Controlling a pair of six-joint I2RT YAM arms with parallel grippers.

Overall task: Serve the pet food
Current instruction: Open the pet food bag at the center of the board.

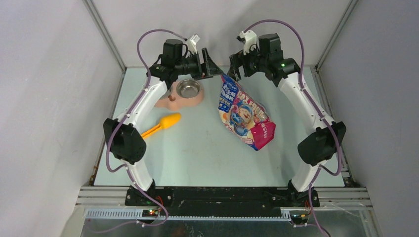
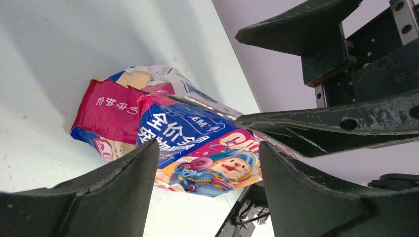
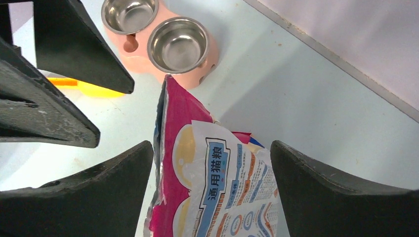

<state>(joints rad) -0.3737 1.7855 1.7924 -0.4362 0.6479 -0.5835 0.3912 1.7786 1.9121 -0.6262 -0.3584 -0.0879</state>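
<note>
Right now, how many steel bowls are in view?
2 bowls, both in the pink feeder: one next to the cat food bag, the other beyond it; the left arm covers that one from above.

Pet food bag (image 3: 217, 187): blue-bordered label reads "通用猫粮". Left wrist view: white "全价全" on the bag's blue panel, further characters hidden. Smaller print illegible.

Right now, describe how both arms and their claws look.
The left arm and right arm match: white shells on the long links, black joint housings, a purple cable looping along each. The left claw and right claw each have two matte black wedge-shaped fingers, scuffed grey. A green light glows near the right wrist.
</note>
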